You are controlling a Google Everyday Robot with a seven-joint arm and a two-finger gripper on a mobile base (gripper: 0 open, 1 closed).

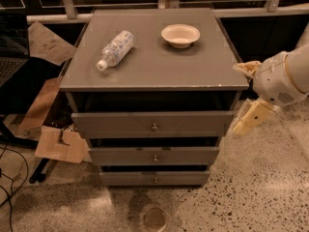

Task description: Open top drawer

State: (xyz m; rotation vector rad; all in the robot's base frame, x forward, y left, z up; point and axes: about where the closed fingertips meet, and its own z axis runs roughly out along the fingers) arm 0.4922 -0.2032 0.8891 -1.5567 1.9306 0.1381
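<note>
Centrally, seen from above and in front: a grey wooden cabinet (227, 103) with a flat grey worktop (154, 74) and three drawer fronts stacked beneath. Directly under the worktop's front edge, below a dark gap, the top drawer (116, 124): the widest and tallest grey wooden front, with one small round metal knob (154, 127) at centre. Beneath it, a narrower, shorter grey middle drawer front (120, 156) and an even narrower grey bottom drawer front (125, 179), each with a similar knob, each below a dark slot. Extent of opening of the top drawer: impossible to tell from this angle.

On the worktop, left of centre, a clear plastic water bottle (116, 48) lying on its side, white cap toward the front left corner. Right of it and farther back, well apart from the bottle, a small round cream bowl (180, 35), upright.

At the right edge, a white robot arm (285, 79) ending in a pale yellow end effector (252, 119), angled down and to the left. End effector just beside the top drawer's right end, well apart from the knob. Spread or pressed together: spread.

On the floor to the left, torn brown cardboard pieces (58, 144) beside the cabinet, dark cables (6, 178) nearby. Below and to the right, a speckled pale stone floor (260, 187).
</note>
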